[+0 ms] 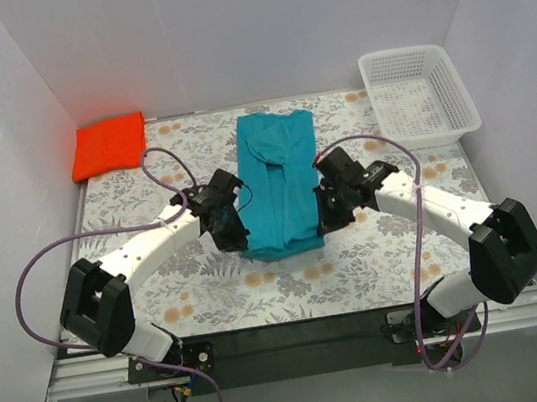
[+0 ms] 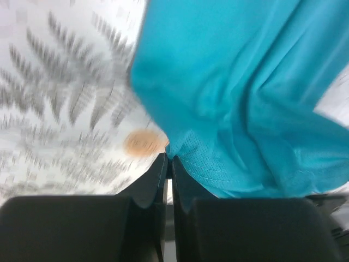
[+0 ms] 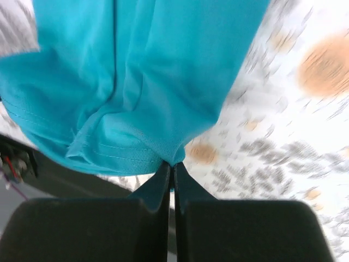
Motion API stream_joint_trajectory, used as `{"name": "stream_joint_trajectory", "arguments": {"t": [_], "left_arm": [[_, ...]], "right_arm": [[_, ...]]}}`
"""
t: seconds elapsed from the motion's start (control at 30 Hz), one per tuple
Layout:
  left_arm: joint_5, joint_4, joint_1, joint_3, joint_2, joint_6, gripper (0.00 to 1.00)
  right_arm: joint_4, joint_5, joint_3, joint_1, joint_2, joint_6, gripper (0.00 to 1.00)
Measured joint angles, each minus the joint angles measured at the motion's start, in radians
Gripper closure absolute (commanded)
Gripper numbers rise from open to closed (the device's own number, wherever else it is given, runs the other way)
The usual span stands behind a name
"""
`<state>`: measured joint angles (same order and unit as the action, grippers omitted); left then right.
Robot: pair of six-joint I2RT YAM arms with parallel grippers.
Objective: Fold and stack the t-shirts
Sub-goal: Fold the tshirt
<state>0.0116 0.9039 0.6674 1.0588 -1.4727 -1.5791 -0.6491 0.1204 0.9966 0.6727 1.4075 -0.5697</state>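
"Two shirts to fold, and one is already looking done: the orange-red t-shirt point(image 1: 111, 146) is sitting as a folded square at the far left corner of the table point(image 1: 261, 288)."

"And the teal t-shirt point(image 1: 280, 174)?"

"That one is lying in the middle of the table as a long narrow strip, sides turned in, collar end pointing toward the far edge. I'm judging it about halfway folded."

"What are the arms doing with it?"

"Both are gripping its near hem. The left gripper point(image 1: 241, 240) is pinching the near left corner, jaws pressed together on the cloth. The right gripper point(image 1: 326, 224) is doing likewise at the near right corner. In the wrist views the fabric is bunching right at the fingertips."

"So what's remaining?"

"I'm guessing the crosswise fold first, with the near end going over toward the collar. After that, one shirt is going onto the other to make the stack. They're lying well apart, so no stacking is happening yet. The white basket point(image 1: 398, 53) is sitting at the far right corner, playing no part in it."
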Motion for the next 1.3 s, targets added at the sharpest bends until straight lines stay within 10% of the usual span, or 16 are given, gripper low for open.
{"name": "stream_joint_trajectory", "arguments": {"t": [0.47,1.3], "left_arm": [[0.085,-0.247,-0.206,0.366,-0.37,0.202,1.0],[0.137,-0.594,-0.228,0.438,-0.591,0.322,1.0]], "right_arm": [[0.002,-0.092,0.453,-0.183,0.375,0.245,0.99],[0.213,-0.071,0.512,-0.291,0.561,0.354,0.99]]}}
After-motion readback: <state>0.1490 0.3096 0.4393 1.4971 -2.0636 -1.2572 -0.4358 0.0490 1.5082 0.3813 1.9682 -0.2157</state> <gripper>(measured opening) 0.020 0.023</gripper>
